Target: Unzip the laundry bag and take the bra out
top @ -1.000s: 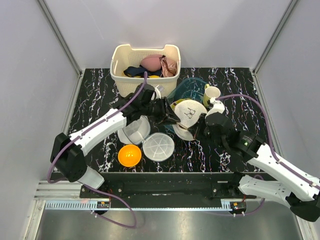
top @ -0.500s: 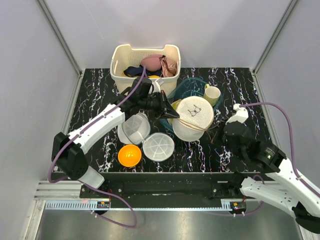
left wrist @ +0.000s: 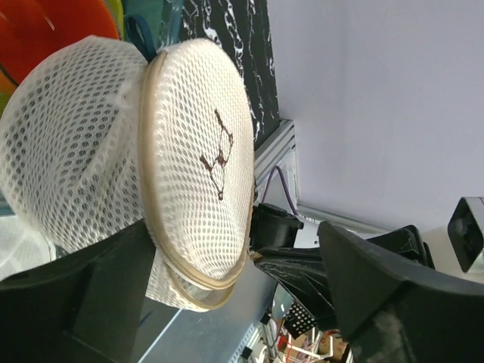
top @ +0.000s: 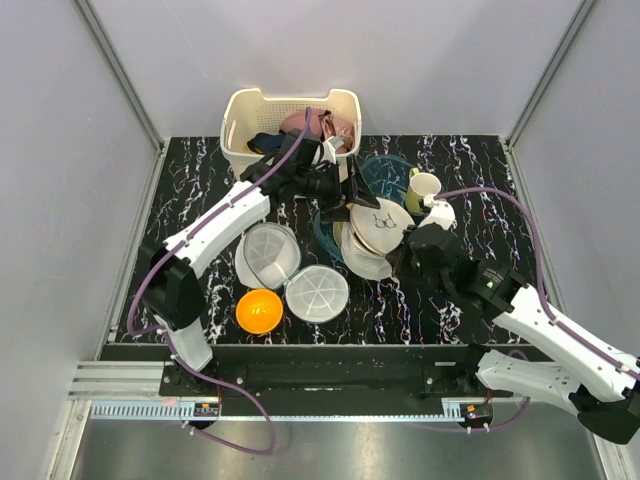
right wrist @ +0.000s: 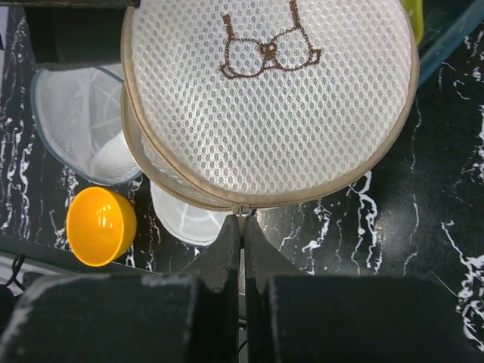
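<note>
Mesh laundry bag (right wrist: 272, 106) at spread left tool (left wrist: 234, 231); right tool (right wrist: 243, 221) pressed together by its zip (right wrist: 242, 209).

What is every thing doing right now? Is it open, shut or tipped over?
laundry bag: tipped up on its edge, zip looks partly undone.
left gripper: open, around the bag's edge.
right gripper: shut, tips at the zip pull.
orange bowl: upright, empty.
basket: upright, clothes inside.

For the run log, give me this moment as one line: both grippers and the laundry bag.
laundry bag: logo side up, tilted | left gripper: open, facing bag rim | right gripper: shut at zip edge
</note>
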You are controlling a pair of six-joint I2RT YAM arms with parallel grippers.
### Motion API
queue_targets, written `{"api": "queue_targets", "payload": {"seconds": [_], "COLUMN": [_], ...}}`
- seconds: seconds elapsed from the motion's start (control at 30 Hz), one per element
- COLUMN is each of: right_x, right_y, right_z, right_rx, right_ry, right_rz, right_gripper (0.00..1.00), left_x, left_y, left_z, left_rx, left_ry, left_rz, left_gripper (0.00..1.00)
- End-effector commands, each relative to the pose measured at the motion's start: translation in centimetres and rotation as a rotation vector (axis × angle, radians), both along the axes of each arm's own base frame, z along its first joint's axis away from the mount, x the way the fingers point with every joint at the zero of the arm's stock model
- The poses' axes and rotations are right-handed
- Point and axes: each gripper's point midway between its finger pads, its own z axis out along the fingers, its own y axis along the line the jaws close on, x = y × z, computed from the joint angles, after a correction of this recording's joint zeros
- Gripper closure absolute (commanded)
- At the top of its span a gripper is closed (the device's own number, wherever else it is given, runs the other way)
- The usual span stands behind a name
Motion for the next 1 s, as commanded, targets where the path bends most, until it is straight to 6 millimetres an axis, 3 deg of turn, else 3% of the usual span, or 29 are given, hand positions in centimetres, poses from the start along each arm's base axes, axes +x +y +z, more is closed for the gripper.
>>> {"api": "queue_targets", "payload": {"seconds": [0.0,0.03,0.1,0.17,0.2,0.27,0.3,0.37,0.6,0.77,0.9,0.97], "right_x": [1.2,1.2,1.3,1.2,1.2,1.2,1.2,1.2,1.2,1.0,0.9,0.8], "right_y": [1.4,1.4,1.2,1.2,1.2,1.3,1.4,1.3,1.7,1.8,1.7,1.4], "right_z": [4.0,4.0,3.8,3.8,3.7,3.8,3.6,3.4,3.2,3.1,2.6,2.4], "right_rx": [0.119,0.113,0.103,0.108,0.108,0.117,0.117,0.117,0.129,0.143,0.140,0.136], "right_ry": [-0.107,-0.110,-0.111,-0.110,-0.110,-0.112,-0.108,-0.105,-0.098,-0.090,-0.080,-0.079], "right_rz": [0.013,0.014,0.007,0.006,0.006,0.008,0.007,0.004,0.013,0.016,0.011,0.006], "right_gripper": [1.00,1.00,1.00,1.00,1.00,1.00,1.00,1.00,1.00,1.00,1.00,1.00], "left_x": [-0.5,-0.9,-1.5,-2.4,-2.5,-3.2,-3.3,-3.7,-5.4,-5.3,-4.6,-3.9], "left_y": [1.9,2.5,3.3,4.3,4.8,6.0,6.3,6.6,4.4,3.2,2.2,1.8], "left_z": [3.8,4.9,4.4,5.2,3.9,4.2,2.8,2.6,1.0,0.0,0.7,0.4], "left_rx": [0.009,0.002,0.021,0.013,0.042,0.039,0.055,0.044,0.028,0.011,-0.033,-0.029], "left_ry": [-0.110,-0.131,-0.123,-0.129,-0.111,-0.105,-0.086,-0.061,0.018,0.066,0.045,0.045], "left_rz": [0.034,0.050,0.084,0.114,0.141,0.196,0.218,0.240,0.197,0.184,0.184,0.181], "left_gripper": [0.06,0.06,0.05,0.05,0.05,0.01,0.01,0.01,0.01,0.02,0.06,0.17]}}
